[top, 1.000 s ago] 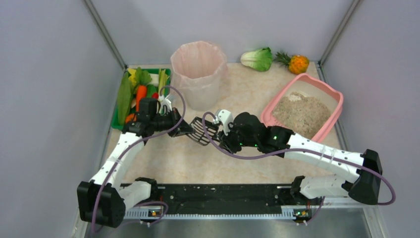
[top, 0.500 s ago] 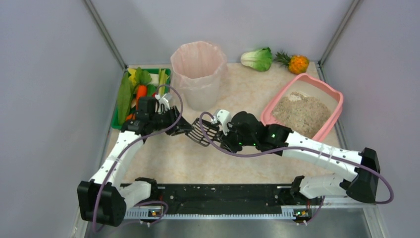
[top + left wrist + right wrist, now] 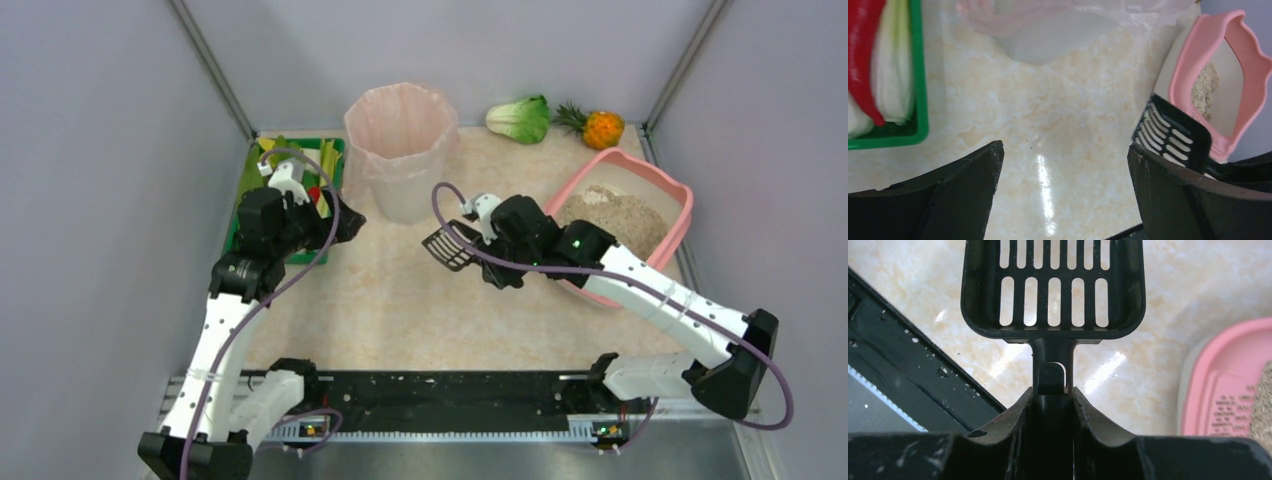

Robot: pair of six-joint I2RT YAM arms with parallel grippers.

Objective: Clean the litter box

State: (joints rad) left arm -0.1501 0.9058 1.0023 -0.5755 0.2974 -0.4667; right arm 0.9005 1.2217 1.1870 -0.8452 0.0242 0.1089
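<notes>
My right pincer (image 3: 1053, 390) grips the black slotted scoop (image 3: 1053, 332) by its handle, blade pointing left; the litter box (image 3: 1220, 390) sits close on my right. My left pincer (image 3: 1065, 150) gapes empty, farther off.

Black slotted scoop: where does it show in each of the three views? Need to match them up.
Top external: scoop near centre of frame, left of the litter box.
Left wrist: right of centre, in front of the litter box's pink rim.
Right wrist: top centre, handle clamped in the right gripper.
Shared landmark: the pink litter box, visible in all three views.
</notes>
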